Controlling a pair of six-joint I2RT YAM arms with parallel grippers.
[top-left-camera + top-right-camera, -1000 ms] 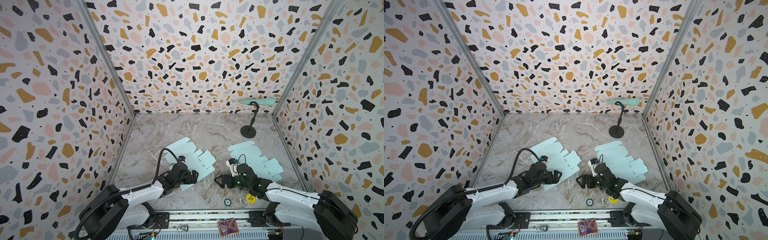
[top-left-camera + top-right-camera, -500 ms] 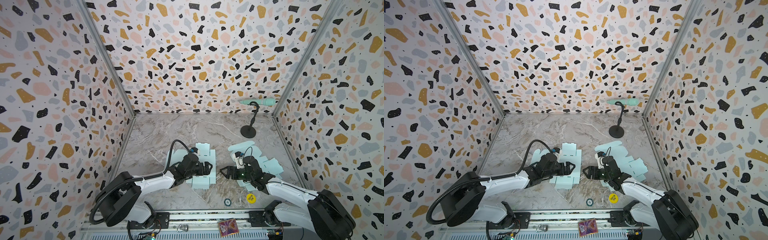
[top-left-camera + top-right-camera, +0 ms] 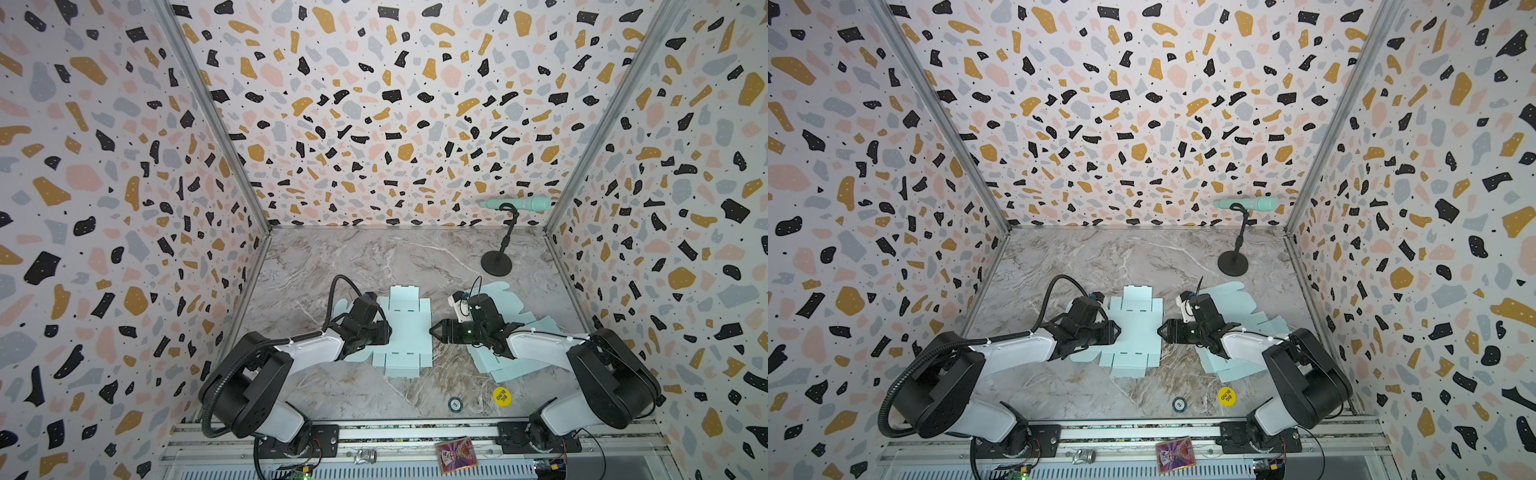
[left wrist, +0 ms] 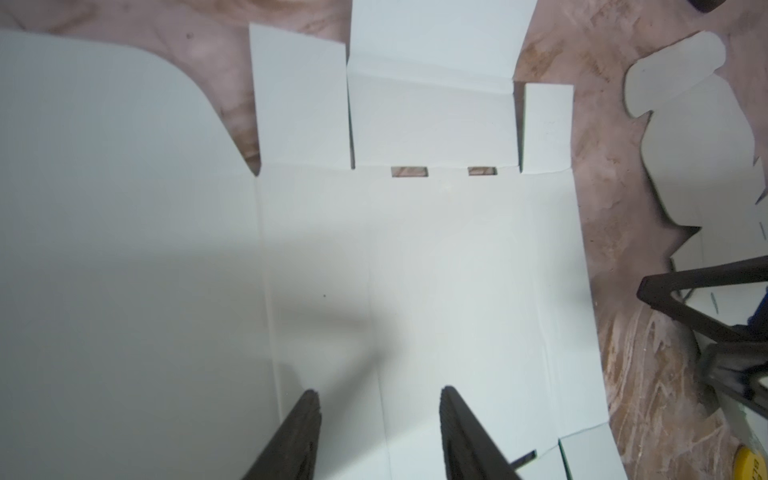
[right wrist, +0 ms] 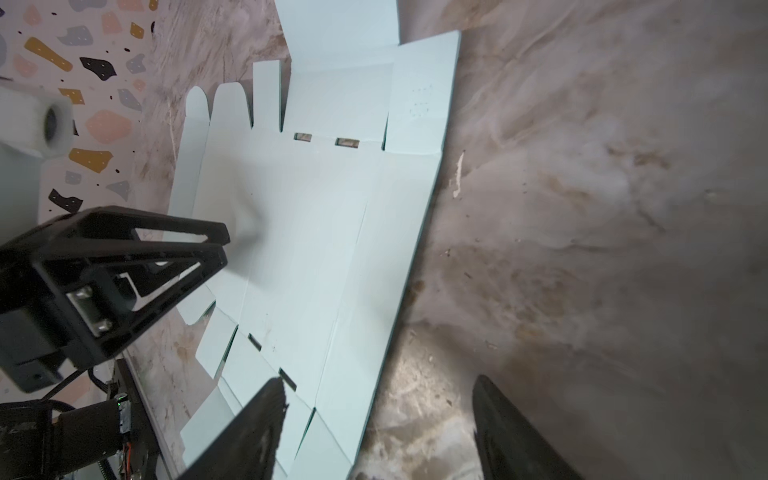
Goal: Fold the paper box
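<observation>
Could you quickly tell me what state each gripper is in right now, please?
Left gripper: open, above the flat paper box, holding nothing.
Right gripper: open, at the paper box's edge, holding nothing.

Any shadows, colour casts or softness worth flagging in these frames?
Left wrist view: broad shadow across the box blank, paper washed grey-white, table pinkish. Right wrist view: same blank reads pale blue, table soft. Both top views: even light, sharp.

Left pincer [image 4: 379, 392], jaws apart, above the unfolded paper box [image 4: 415, 249].
</observation>
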